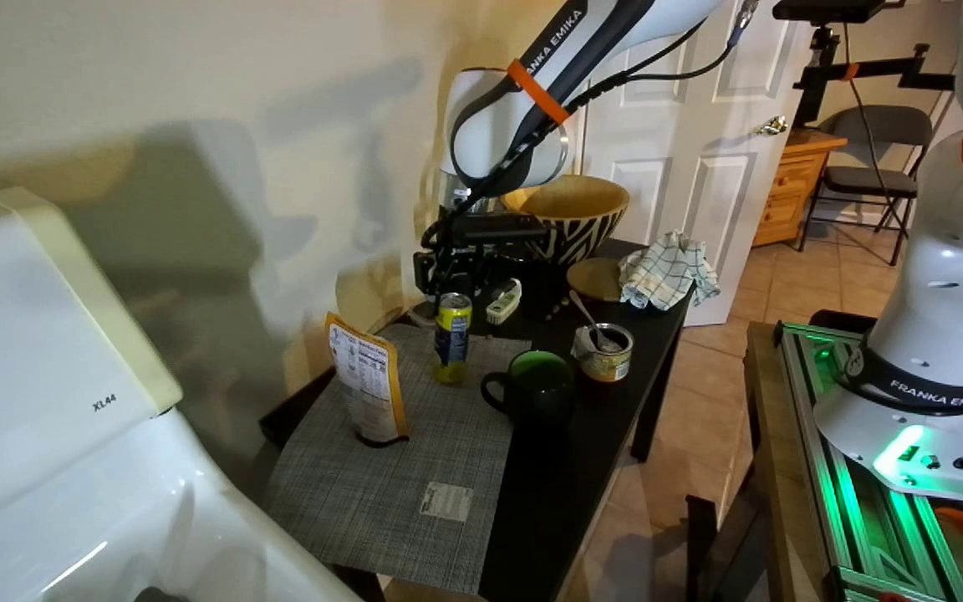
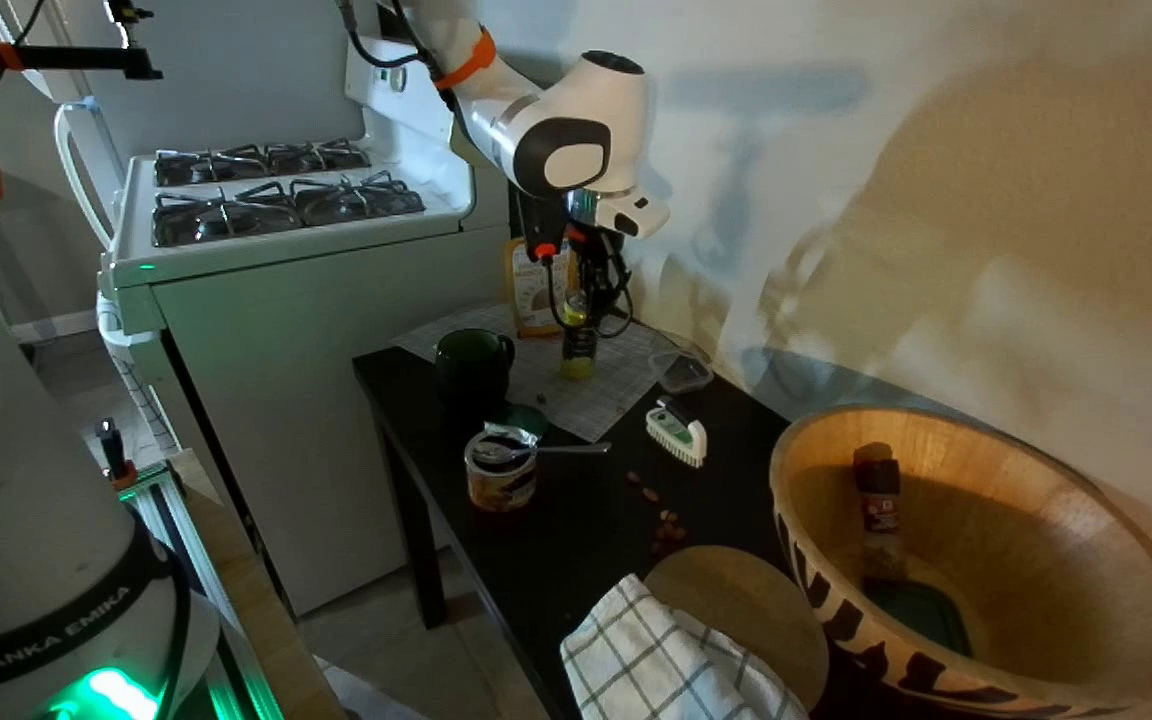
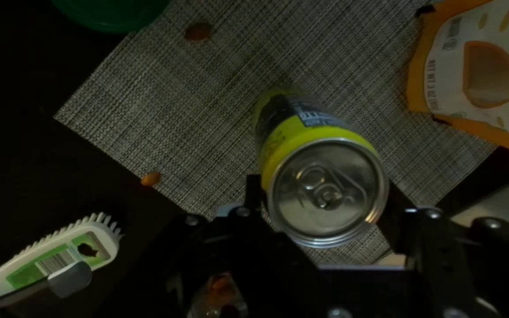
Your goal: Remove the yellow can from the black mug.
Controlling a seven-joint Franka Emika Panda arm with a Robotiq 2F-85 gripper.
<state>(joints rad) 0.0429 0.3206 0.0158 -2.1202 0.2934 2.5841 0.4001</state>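
The can (image 1: 452, 334) is out of the mug (image 1: 540, 397) – upright, its base looking to be on the grey mat (image 1: 381, 518). The gripper (image 3: 325, 194) points down at it, with one jaw at the can's 9 o'clock and one at its 3 o'clock in the wrist view; the metal top fills nearly all the space between. Whether they clamp the can or only stand beside it I cannot tell; it is too dark there.

With the can as clock centre in an exterior view, the mug stands upright at 4 o'clock, near but apart, its handle at its own 9. The bag (image 1: 369, 380) stands on the mat at 8 o'clock. An open tin (image 1: 604, 359) sits at 3 o'clock, a spoon (image 1: 586, 316) leaning in it, handle to 11.

In the wrist view the brush (image 3: 53, 265) lies between 8 and 9 o'clock, and a nut (image 3: 150, 179) at 9, on the mat's edge.

In an exterior view more nuts (image 2: 669, 527) lie on the black table (image 2: 586, 540) at 5 o'clock – and the bowl (image 2: 996, 500), with a bottle (image 2: 881, 510) in it, is at 4. Between 5 and 6 a checked cloth (image 2: 676, 660) partly covers a round disc (image 2: 736, 610).
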